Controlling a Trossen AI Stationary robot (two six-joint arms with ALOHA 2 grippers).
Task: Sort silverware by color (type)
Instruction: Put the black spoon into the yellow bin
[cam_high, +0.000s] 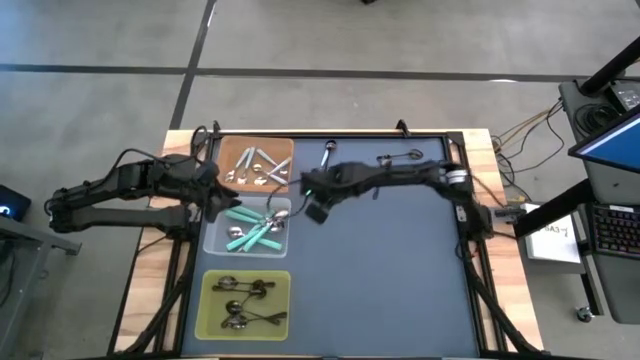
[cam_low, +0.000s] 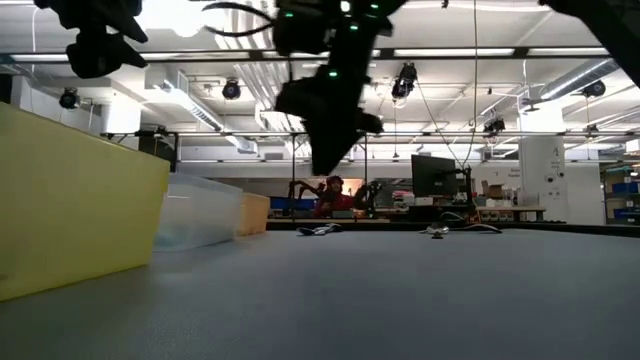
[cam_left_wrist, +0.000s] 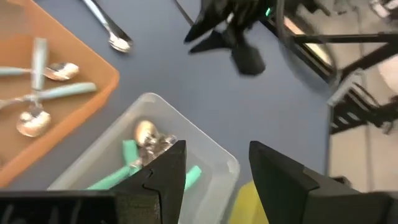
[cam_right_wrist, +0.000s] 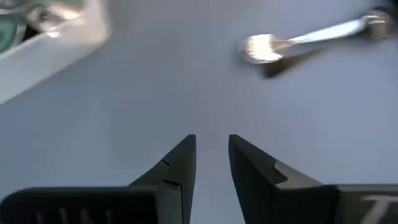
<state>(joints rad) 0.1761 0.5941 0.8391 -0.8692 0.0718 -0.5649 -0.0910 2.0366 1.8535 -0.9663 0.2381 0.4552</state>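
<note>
Three trays stand in a column at the table's left. The orange tray (cam_high: 255, 165) holds several shiny silver spoons, the clear tray (cam_high: 248, 228) several teal-handled spoons (cam_left_wrist: 134, 152), and the yellow-green tray (cam_high: 246, 302) several dark spoons. One silver spoon (cam_high: 327, 153) lies on the mat beyond the right gripper and shows in the right wrist view (cam_right_wrist: 298, 38). Silver spoons (cam_high: 400, 158) lie near the far edge. My left gripper (cam_high: 222, 196) hovers open and empty over the clear tray's far edge (cam_left_wrist: 217, 165). My right gripper (cam_high: 315, 206) hangs above the mat just right of the clear tray, fingers slightly apart and empty (cam_right_wrist: 211, 149).
The dark mat (cam_high: 400, 270) stretches right of the trays. In the low view the three trays (cam_low: 70, 200) line the left side and the right gripper (cam_low: 330, 130) hangs above the mat. A person sits at a desk far behind the table (cam_low: 330, 195).
</note>
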